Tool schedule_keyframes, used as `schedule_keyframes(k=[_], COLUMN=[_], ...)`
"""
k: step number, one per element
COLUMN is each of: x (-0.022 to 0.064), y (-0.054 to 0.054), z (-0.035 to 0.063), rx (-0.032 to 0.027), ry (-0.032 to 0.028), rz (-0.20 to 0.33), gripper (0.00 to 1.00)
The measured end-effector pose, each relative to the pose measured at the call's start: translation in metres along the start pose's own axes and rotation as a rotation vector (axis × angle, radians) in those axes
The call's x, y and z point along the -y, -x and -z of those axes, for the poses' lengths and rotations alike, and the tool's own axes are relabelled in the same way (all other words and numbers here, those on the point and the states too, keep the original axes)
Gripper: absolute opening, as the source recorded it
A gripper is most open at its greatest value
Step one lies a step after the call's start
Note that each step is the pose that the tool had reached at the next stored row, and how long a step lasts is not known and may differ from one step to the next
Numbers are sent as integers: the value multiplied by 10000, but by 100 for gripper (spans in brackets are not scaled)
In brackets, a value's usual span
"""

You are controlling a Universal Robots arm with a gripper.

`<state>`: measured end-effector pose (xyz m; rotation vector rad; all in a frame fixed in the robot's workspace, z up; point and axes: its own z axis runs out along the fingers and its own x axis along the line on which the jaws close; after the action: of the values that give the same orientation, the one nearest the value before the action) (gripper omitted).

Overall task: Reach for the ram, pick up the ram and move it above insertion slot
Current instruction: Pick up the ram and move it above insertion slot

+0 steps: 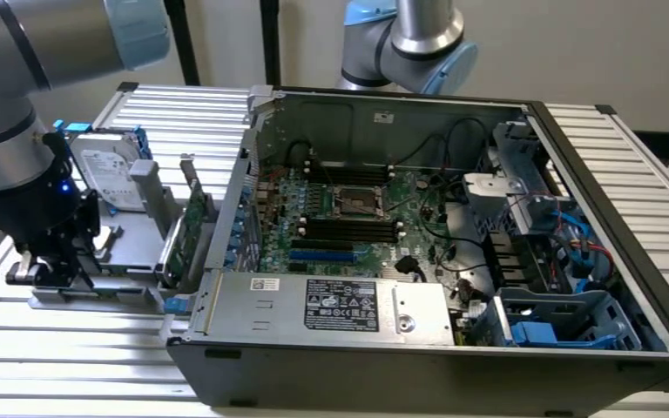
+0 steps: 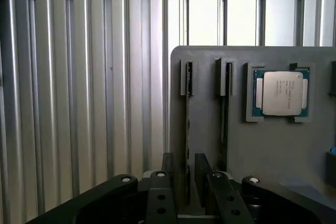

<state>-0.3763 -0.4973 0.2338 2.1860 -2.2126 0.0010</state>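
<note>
Wrist view: the claw (image 2: 185, 162) is seen spread either side of the ram (image 2: 187, 124), which is stood on edge in a grey holder (image 2: 273, 150). The reach is judged done; gripping, lifting and carrying are not yet done.

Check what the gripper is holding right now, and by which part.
Nothing is gripped, as far as shows. The gripper straddles one end of the ram stick, which stands in its gray holder, with a gap on each side.

Stripes line the ribbed silver aluminium table (image 2: 79, 87); the flat plastic tray (image 2: 273, 150) is grey, the square processor (image 2: 279, 93) silver edged green, the two-fingered gripper (image 2: 185, 162) black.
</note>
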Motion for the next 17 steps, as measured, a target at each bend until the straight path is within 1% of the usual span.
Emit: schedule_keyframes(k=[5, 11, 14, 17], x=[2, -22, -36, -43], y=[31, 35, 36, 38], z=[-91, -200, -252, -286], rx=[0, 0, 9, 56], ry=[-43, -148, -162, -162], rz=[37, 80, 86, 88], gripper=[31, 31, 31, 31])
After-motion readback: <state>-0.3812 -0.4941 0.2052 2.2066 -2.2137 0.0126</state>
